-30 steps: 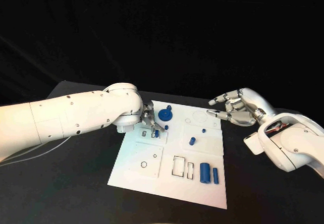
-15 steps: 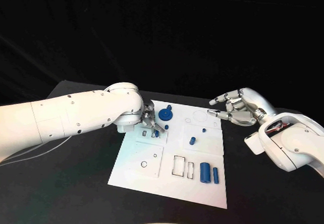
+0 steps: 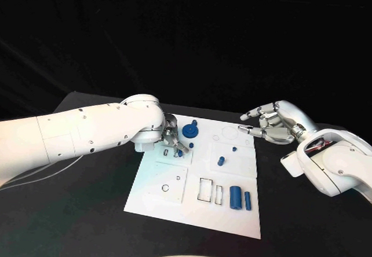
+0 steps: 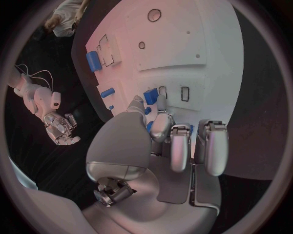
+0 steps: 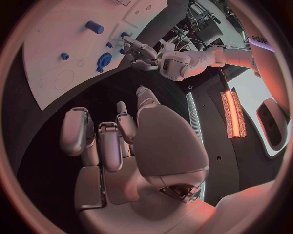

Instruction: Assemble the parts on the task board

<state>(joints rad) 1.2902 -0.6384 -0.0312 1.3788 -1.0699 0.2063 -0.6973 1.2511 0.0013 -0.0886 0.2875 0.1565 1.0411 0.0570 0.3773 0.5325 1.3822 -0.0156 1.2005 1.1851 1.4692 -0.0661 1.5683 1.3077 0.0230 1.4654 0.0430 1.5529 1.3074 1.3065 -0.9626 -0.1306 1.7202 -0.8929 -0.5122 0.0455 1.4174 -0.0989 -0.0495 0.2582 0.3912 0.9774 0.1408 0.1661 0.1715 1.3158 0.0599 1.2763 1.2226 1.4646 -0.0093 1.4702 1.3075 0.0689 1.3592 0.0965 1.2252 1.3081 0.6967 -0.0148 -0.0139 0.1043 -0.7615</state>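
Silver left hand stays over the task board left of centre, fingers around a blue part; right hand, unmoved, hovers upper right, fingers spread, holding nothing.

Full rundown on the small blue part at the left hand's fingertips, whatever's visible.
The small blue block-shaped part looks like matte plastic. It sits at the left hand's fingertips, on the white task board, beside two small rectangular slots. The fingers touch it; a firm pinch can't be confirmed. In the head view the fingers partly hide it.
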